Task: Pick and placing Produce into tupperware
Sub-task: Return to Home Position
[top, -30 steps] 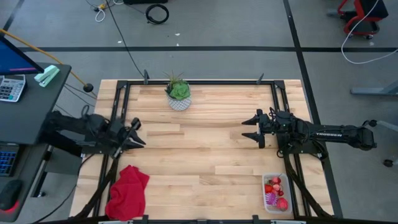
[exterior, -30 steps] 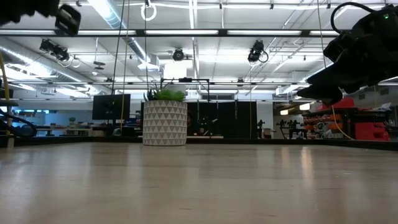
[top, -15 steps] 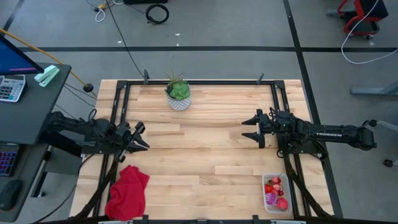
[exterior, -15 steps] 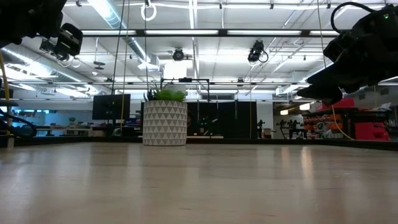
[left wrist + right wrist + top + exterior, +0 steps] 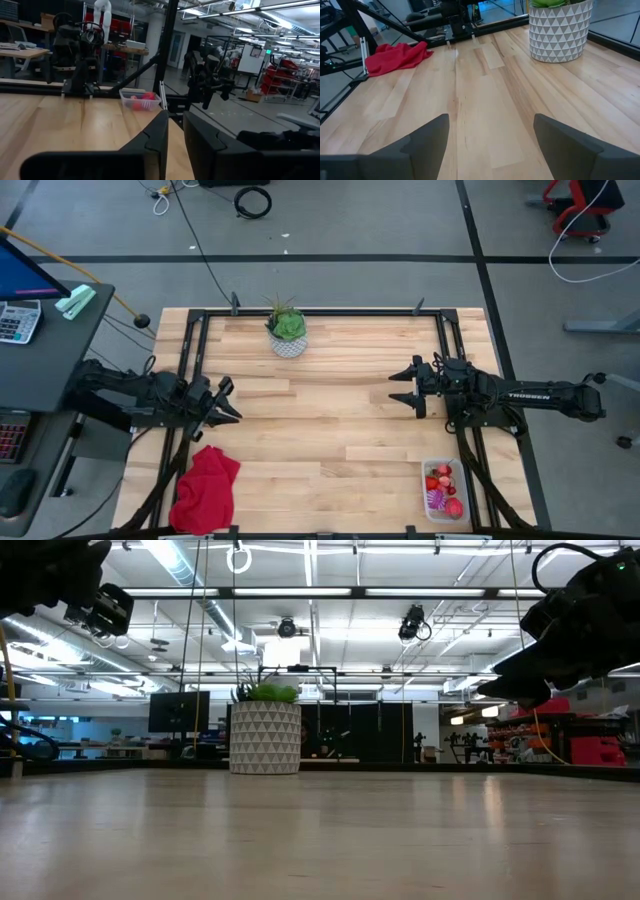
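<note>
Red and purple produce (image 5: pixel 444 485) lies packed in the tupperware (image 5: pixel 425 480) at the tabletop's (image 5: pixel 330 430) corner beside the right arm's base, nearer the table's front edge than the wide-spread, empty right claw (image 5: pixel 393 389) and well apart from the narrowed, empty left claw (image 5: pixel 230 400).

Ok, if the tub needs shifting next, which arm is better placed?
Right. The tub sits at that side's table edge, near the right gripper, which is open. The left gripper hangs across the table by the cloth.

Wooden table (image 5: pixel 330 430), potted plant (image 5: pixel 288 335), red cloth (image 5: pixel 206 488), clear tupperware (image 5: pixel 426 492)
</note>
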